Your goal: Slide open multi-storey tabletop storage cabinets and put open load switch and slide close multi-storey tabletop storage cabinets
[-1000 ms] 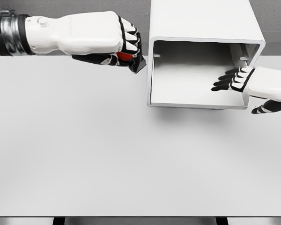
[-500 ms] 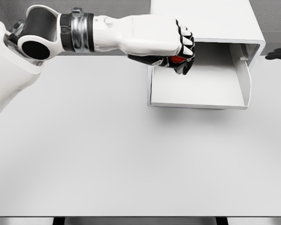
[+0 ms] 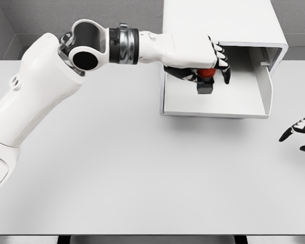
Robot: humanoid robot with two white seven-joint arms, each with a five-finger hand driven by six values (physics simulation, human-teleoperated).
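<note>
I work in a bare simulated test room. My white table (image 3: 117,178) meets plain grey walls (image 3: 51,15). Only a white cabinet (image 3: 221,20) stands there.

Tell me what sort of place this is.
Likely a simulated tabletop test bench, not a lived-in room: a bare white table, plain grey walls, and one white storage cabinet with its drawer open, where the left hand holds a load switch.

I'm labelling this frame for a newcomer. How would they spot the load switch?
Find the white cabinet at the table's far edge; its drawer is slid open. Over the drawer, the left robot hand grips the switch, the only red-and-dark object here.
</note>
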